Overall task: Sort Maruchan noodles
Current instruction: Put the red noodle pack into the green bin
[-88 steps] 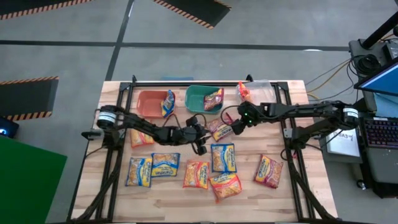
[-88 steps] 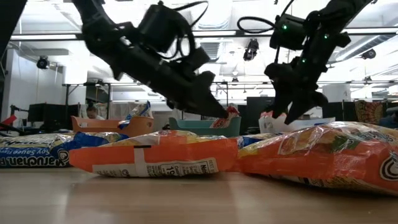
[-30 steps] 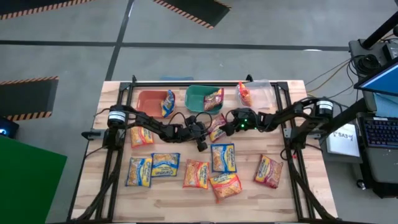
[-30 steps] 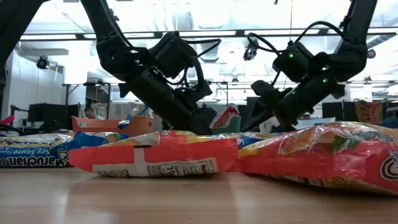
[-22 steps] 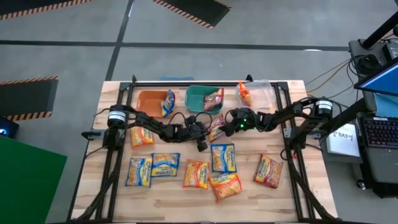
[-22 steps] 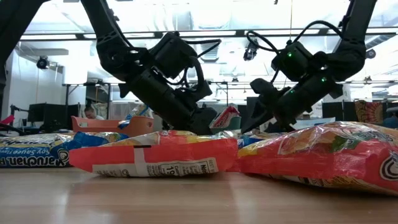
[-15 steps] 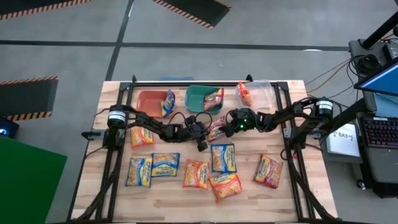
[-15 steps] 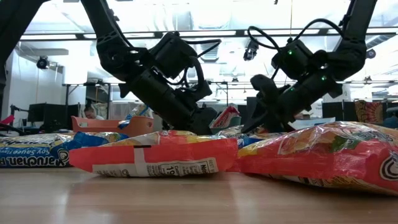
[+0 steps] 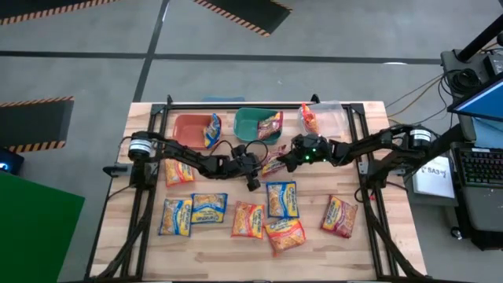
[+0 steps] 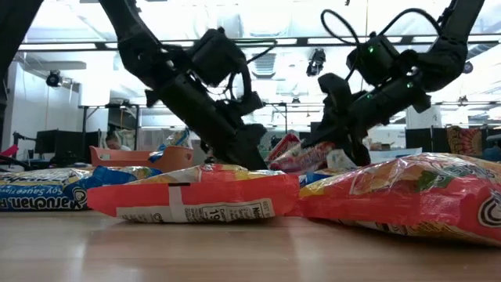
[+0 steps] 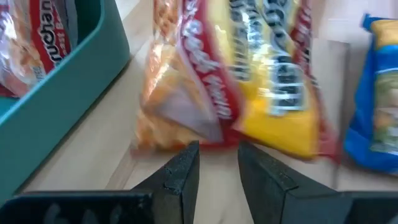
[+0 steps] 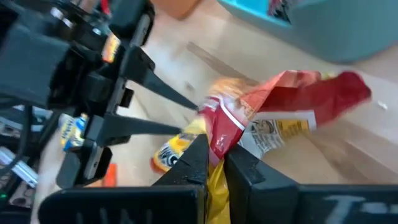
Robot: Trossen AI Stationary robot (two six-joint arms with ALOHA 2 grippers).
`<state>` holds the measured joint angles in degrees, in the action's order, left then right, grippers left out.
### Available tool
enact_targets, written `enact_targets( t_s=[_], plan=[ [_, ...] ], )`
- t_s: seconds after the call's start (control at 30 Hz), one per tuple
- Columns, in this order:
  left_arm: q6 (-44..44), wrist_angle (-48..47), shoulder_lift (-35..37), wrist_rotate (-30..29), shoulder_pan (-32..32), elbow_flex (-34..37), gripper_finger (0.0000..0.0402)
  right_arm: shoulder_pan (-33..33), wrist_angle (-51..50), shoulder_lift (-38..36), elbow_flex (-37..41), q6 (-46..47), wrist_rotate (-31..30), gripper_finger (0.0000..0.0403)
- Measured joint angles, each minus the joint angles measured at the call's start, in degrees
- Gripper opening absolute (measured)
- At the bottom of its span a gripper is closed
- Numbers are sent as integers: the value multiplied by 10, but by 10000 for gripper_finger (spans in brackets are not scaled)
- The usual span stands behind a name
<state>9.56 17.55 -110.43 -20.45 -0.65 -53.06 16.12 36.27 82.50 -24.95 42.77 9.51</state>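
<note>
My left gripper (image 11: 214, 163) sits low on the table with its fingers slightly parted and nothing between them; the maroon-pink packet (image 11: 249, 74) lies just ahead of the tips, its long axis running away from me, the green bin (image 11: 74, 81) close beside it. My right gripper (image 12: 214, 163) is nearer the work: its fingers are pinched on that same packet's (image 12: 273, 118) edge, lifting it off the wood. I judge the green bin (image 9: 253, 122), just beyond, is where it belongs.
</note>
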Motion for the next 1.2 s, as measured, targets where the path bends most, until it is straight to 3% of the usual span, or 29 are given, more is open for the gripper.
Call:
enact_targets(
  t_s=[0.4, 0.53, 0.73, 0.9, 1.03, 1.2],
  plan=[
    [-85, -142, 154, 0, 19, 9, 94, -21, -10, -103, 1, 0, -5, 13],
    [-126, -135, 226, 0, 22, 39, 94, -33, -52, -132, -23, -3, -19, 13],
    [-148, -70, 345, 0, 23, 126, 94, -38, -212, -141, -128, -41, -60, 13],
    [-144, 9, 429, 0, 23, 205, 94, -30, -406, -124, -251, -83, -139, 13],
    [-135, 35, 480, 0, 23, 241, 94, -11, -508, -86, -347, -112, -175, 12],
    [-134, 34, 521, 0, 23, 262, 94, 17, -593, -10, -461, -142, -175, 12]
  ],
)
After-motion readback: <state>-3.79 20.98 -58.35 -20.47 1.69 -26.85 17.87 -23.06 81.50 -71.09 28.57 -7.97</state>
